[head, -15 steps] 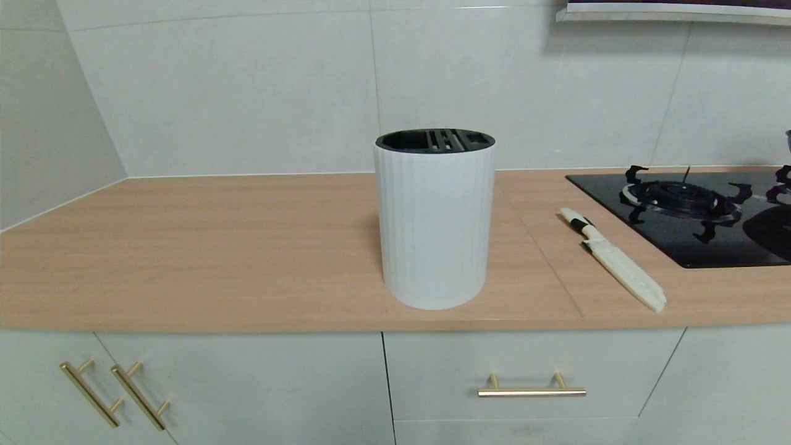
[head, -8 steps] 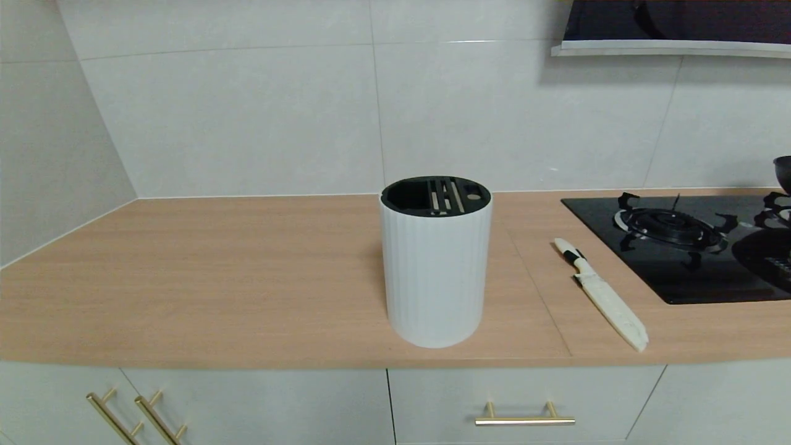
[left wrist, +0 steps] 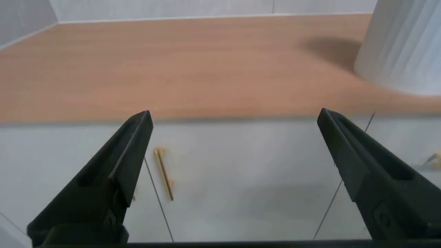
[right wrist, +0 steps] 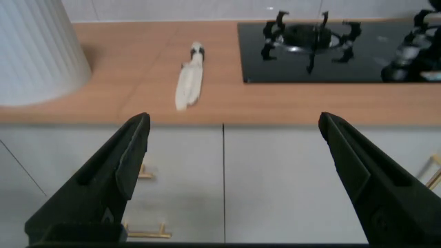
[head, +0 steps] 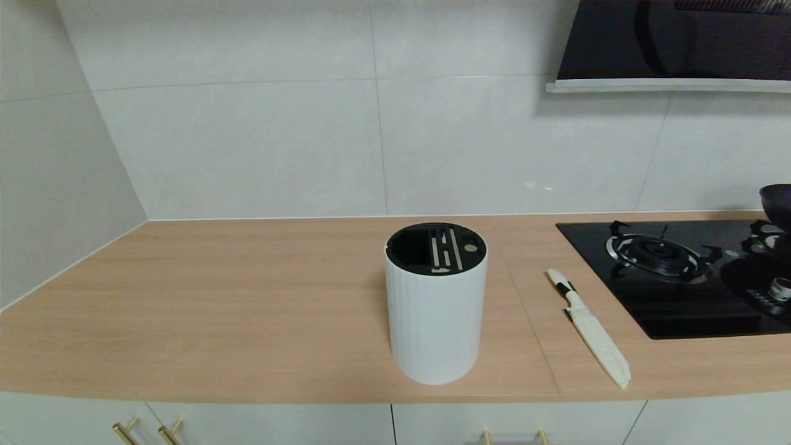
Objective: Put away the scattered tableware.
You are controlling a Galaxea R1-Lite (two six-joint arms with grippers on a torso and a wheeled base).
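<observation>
Head view: knife [head: 587, 327] lies flat near the tabletop [head: 247, 296] front edge, between knife block [head: 435, 315] and stove [head: 667, 290], touching neither, handle toward the back edge.

Left wrist view: left pincer [left wrist: 234, 124] spread wide, empty, low before the cabinet doors [left wrist: 241, 179].

Right wrist view: right pincer [right wrist: 234, 124] spread wide, empty, knife ahead beyond the front edge.

Step looks like pre-approach, nothing grasped. Next probably: right arm rises over the edge, takes the handle, aligns blade with a block slot.

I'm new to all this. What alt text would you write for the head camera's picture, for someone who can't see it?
A white ribbed knife holder with a black slotted top stands on a wooden kitchen counter. To its right a pale knife lies flat, apart from it, beside a black gas stove.
</observation>
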